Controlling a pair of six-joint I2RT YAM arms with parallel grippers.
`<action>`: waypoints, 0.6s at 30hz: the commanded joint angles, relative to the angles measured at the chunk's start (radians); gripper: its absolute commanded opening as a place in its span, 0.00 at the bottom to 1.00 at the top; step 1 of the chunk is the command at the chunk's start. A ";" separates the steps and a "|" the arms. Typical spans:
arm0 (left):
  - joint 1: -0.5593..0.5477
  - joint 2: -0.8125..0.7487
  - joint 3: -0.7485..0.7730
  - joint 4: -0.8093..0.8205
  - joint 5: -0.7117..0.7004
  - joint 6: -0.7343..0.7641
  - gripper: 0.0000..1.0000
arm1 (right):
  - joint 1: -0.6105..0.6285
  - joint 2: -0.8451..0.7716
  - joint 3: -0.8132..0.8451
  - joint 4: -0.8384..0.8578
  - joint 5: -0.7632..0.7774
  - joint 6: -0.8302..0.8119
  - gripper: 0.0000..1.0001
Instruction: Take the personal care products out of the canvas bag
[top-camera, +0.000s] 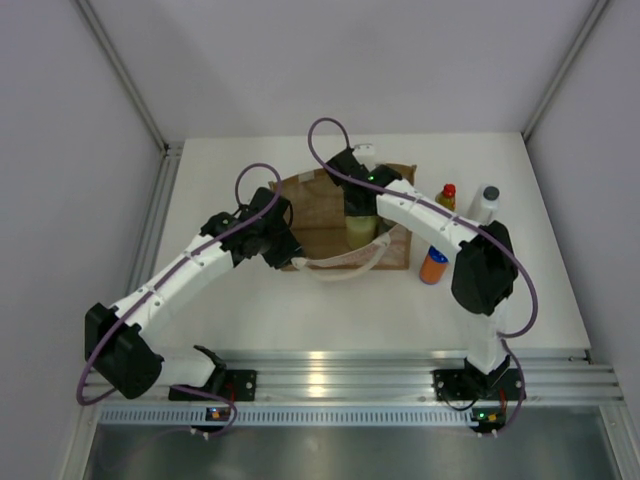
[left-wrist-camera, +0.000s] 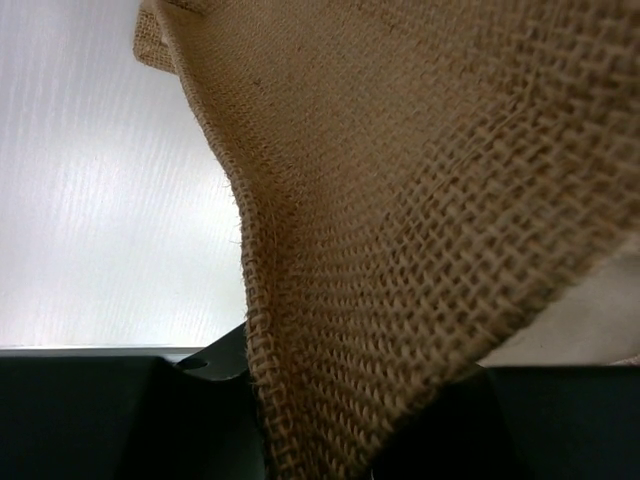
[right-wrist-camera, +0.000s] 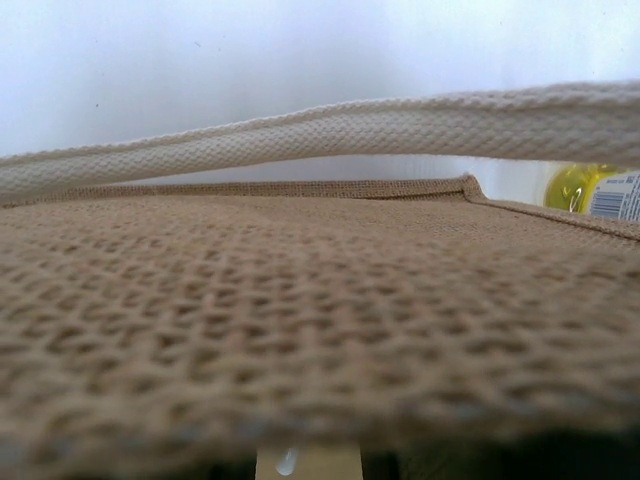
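The top camera looked down from above and behind the arms' bases, far enough back to take in the whole table (top-camera: 250, 310), both arms and the bag (top-camera: 320, 200). The left wrist camera sat right against the bag's woven cloth, which filled most of its view, with pale table beyond. The right wrist camera looked low across the cloth, very near it, under a cream handle (right-wrist-camera: 330, 130) toward a yellow bottle (right-wrist-camera: 572, 187). All three views shared the bag.
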 joint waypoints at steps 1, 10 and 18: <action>0.001 0.010 0.038 0.002 0.003 0.011 0.33 | -0.011 -0.082 -0.014 0.046 -0.049 -0.056 0.00; 0.004 0.013 0.043 0.002 -0.006 0.012 0.34 | -0.001 -0.166 0.021 0.069 -0.081 -0.142 0.00; 0.004 0.028 0.067 0.002 -0.008 0.022 0.35 | 0.012 -0.240 0.032 0.044 -0.125 -0.167 0.00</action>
